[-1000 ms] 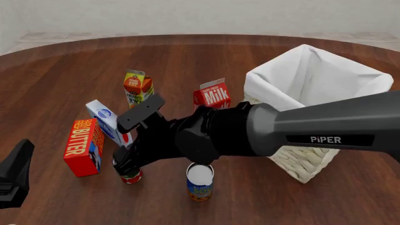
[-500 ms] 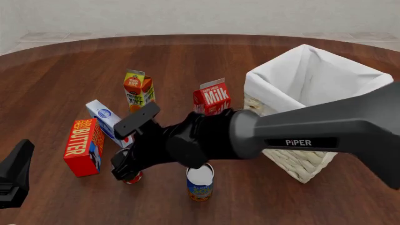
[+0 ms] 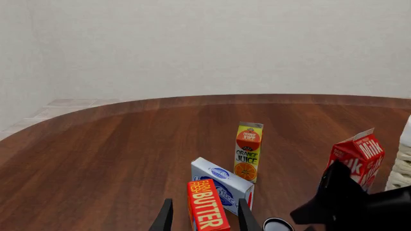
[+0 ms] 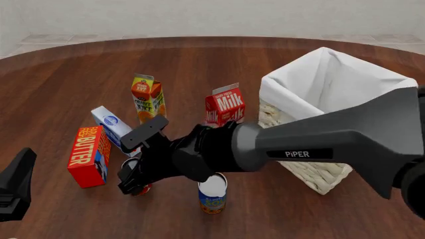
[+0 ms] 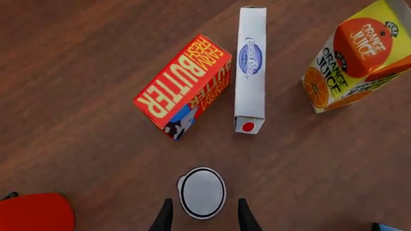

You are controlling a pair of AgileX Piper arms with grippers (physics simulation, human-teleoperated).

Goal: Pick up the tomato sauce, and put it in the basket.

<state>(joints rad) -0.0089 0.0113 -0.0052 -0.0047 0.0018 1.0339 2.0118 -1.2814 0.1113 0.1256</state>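
The tomato sauce [image 4: 141, 189] is a small red-labelled can standing on the table in front of the butter box, largely covered by my right arm in the front view. My right gripper [image 4: 134, 184] reaches across from the right and hangs just over it. In the right wrist view the can's silver-grey top [image 5: 201, 192] lies between the two fingers [image 5: 165, 217], which stand apart on either side; the gripper is open. The pale wicker basket [image 4: 335, 172] with white lining stands at the right. My left gripper [image 4: 15, 185] rests open at the near left, far from the can.
A red butter box [image 4: 88, 155], a white-and-blue carton [image 4: 113, 127], an orange juice carton [image 4: 147, 95] and a milk carton [image 4: 224, 103] stand behind the can. A blue-and-orange can [image 4: 212, 194] stands to its right, between it and the basket.
My right arm has sunk lower and shifted slightly left, bringing the gripper closer down around the tomato sauce. The left arm and all the cartons have stayed still.
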